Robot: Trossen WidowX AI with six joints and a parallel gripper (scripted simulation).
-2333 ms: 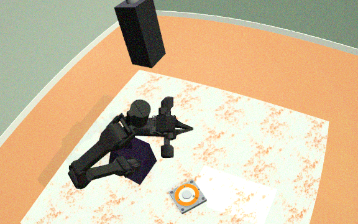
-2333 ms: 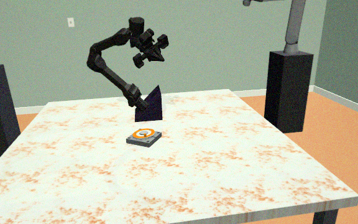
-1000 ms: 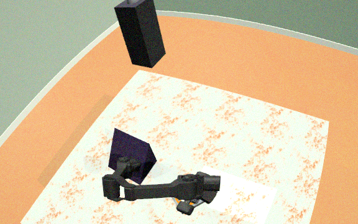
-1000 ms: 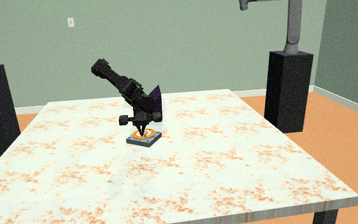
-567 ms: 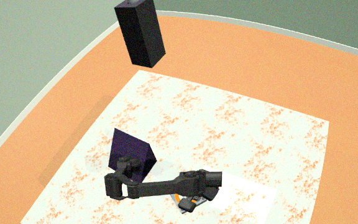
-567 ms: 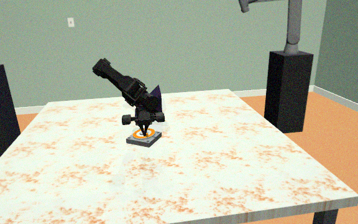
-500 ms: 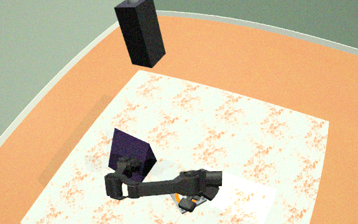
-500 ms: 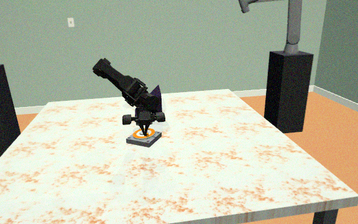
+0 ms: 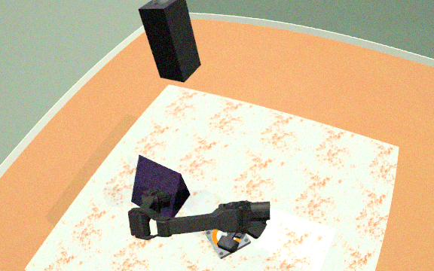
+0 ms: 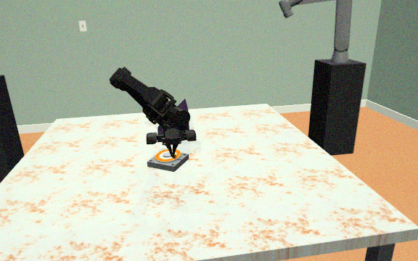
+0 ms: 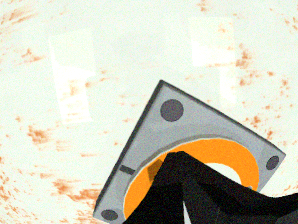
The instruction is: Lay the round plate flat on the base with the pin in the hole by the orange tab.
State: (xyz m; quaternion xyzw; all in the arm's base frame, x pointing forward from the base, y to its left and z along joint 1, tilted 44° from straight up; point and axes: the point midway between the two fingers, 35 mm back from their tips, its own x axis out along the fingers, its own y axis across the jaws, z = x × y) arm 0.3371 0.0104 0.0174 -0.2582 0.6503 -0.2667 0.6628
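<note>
The round plate with its orange ring (image 9: 215, 236) (image 10: 157, 156) (image 11: 225, 145) sits over the square grey base (image 9: 222, 257) (image 10: 162, 164) (image 11: 200, 120). The wrist view shows a dark gap along the plate's far rim; I cannot tell how much it tilts. My gripper (image 10: 173, 156) (image 11: 174, 159) is shut and empty, pointing down with its tips at the plate's ring. I cannot tell whether they touch it. A brownish patch shows on the ring beside the fingers. The fingers and arm hide part of the plate, and I cannot make out the tab, its hole or the pin.
A dark purple wedge-shaped block (image 9: 160, 177) (image 10: 184, 105) stands on the table by the arm's lower part. The marbled table (image 9: 270, 177) (image 10: 209, 203) (image 11: 125, 50) carries the base. Black pedestals (image 9: 172, 41) (image 10: 336, 109) stand beyond its edges.
</note>
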